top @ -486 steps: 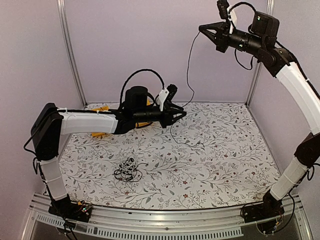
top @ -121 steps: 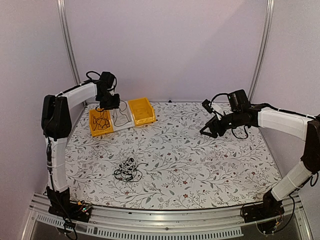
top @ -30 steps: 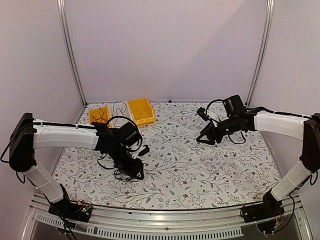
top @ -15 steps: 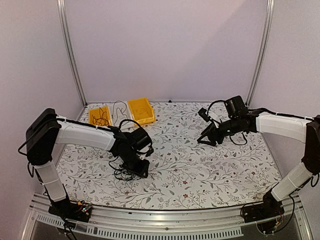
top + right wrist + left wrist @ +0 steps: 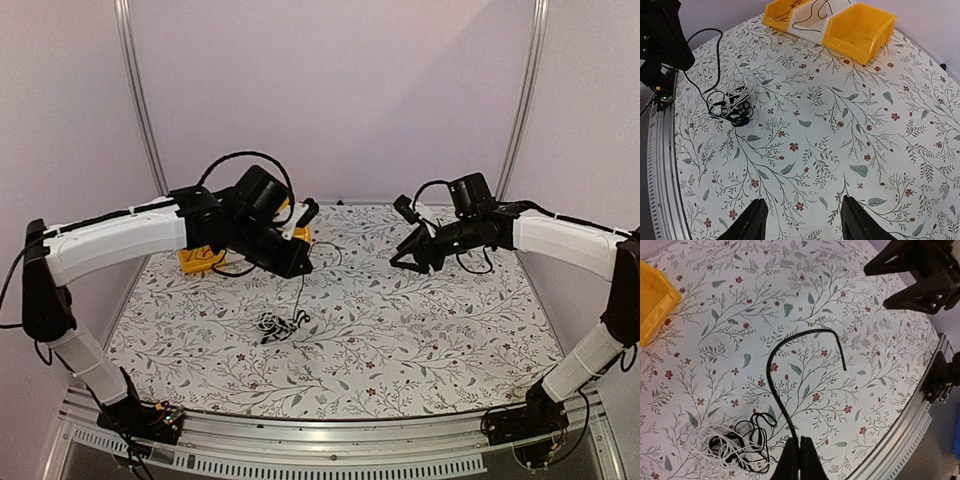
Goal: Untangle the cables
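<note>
So the flowery tabletop [image 5: 450, 330] takes up most of the view, and my two arms reach in over it from either side. My left arm [image 5: 120, 235] stretches across the back left and my right arm [image 5: 560, 235] comes in from the right. At the back left corner there's a row of bins. From my right wrist I can see a yellow bin [image 5: 860, 30] nearest, then a white bin [image 5: 807, 25] touching it with a thin black cord [image 5: 815, 10] lying in it, and another yellow one behind that. The tangle [image 5: 278, 325] sits on the tabletop near the front left, a small knot of black loops with a white cord [image 5: 705, 440] mixed in. One black cord [image 5: 768, 367] rises out of it, and my left pincer [image 5: 800, 460] is clamped tight on that one, lifted well above the tabletop. The cord's free end arcs out past the fingertips and curls back down. My right pincer [image 5: 805, 217] hangs over the middle right of the tabletop, well apart from the tangle, with its fingers spread open.
</note>
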You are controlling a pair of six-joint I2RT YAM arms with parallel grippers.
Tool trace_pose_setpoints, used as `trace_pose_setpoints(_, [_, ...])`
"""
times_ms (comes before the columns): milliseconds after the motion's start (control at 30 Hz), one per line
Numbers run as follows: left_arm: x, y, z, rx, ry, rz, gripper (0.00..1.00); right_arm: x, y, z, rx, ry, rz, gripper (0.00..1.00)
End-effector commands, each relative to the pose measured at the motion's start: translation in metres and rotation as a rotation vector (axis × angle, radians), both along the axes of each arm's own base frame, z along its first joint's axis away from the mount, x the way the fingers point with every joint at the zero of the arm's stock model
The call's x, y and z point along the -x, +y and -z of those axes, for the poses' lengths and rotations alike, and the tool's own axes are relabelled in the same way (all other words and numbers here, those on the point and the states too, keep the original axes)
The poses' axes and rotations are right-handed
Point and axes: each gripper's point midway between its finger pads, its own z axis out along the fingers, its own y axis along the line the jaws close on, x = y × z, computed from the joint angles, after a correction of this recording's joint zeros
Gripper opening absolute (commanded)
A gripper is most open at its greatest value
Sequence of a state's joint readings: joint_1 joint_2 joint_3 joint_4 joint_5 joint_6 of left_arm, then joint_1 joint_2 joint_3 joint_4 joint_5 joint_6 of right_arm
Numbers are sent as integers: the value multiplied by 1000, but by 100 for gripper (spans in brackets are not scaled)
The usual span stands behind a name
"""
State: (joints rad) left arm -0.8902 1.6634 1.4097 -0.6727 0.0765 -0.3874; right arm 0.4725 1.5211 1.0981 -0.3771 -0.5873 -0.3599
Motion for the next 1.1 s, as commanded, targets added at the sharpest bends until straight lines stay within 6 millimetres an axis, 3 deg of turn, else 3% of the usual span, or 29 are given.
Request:
trace_pose_setpoints(0, [-5, 10, -99, 204, -142, 18, 0, -10, 30, -68, -143, -86, -107, 54])
trace_pose_setpoints(133, [-1, 12, -145, 300, -235, 37, 0, -10, 56, -131, -235, -181, -193, 57])
trace_pose_setpoints(267, [0, 14, -159, 329, -280, 47, 0, 6, 82, -193, -335, -255, -305, 64])
trace_pose_setpoints(367, [0, 12, -164, 345, -303, 59, 0, 24, 100, -217, -362, -299, -372, 69])
trace_pose_setpoints(500, [1, 8, -167, 361, -326, 75, 0, 44, 117, -221, -344, -324, -419, 71])
trace_pose_setpoints(667, [6, 0, -171, 385, -355, 112, 0, 37, 120, -210, -313, -298, -363, 71])
trace_pose_setpoints(767, [9, -5, -170, 396, -355, 131, 0, 36, 127, -198, -299, -283, -366, 66])
trace_pose_setpoints(967, [15, -14, -163, 403, -356, 169, 0, 26, 136, -201, -304, -290, -297, 49])
trace_pose_setpoints(1067, [15, -16, -156, 398, -358, 174, 0, 24, 135, -208, -308, -306, -275, 20])
